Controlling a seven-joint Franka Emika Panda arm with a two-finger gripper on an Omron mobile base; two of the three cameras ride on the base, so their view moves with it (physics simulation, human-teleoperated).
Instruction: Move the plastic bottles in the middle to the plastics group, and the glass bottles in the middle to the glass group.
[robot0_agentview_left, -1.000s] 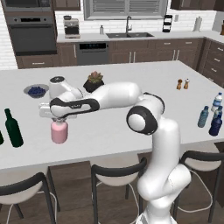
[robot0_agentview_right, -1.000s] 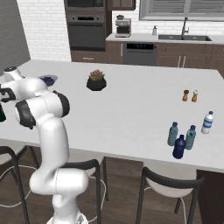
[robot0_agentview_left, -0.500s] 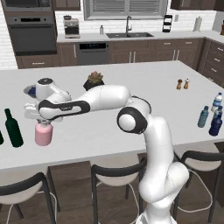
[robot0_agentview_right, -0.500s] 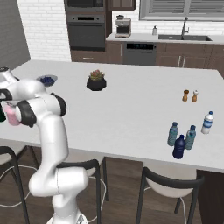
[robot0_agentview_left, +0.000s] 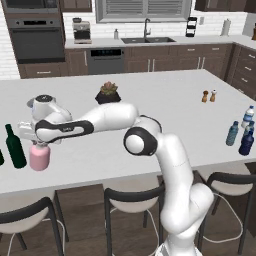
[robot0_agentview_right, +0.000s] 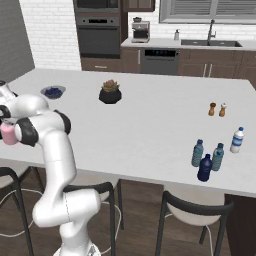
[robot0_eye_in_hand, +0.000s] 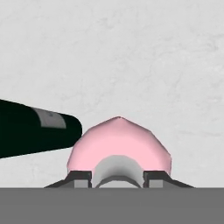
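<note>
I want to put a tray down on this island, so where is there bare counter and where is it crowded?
Bare: the wide white counter between the dark potted succulent and the blue plastic bottles. Crowded: the left end, where the gripper holds the squat pink bottle beside a tall dark green bottle.

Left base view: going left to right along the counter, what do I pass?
Green wine bottle → pink bottle → potted plant → salt and pepper shakers → plastics group.

A home kitchen is shown: a white island counter (robot0_agentview_left: 165, 105) fronted by stools (robot0_agentview_left: 132, 197), dark cabinets (robot0_agentview_left: 165, 57), a wall oven (robot0_agentview_left: 37, 37), a sink (robot0_agentview_left: 150, 40) and what appears to be a coffee maker (robot0_agentview_left: 81, 31).
</note>
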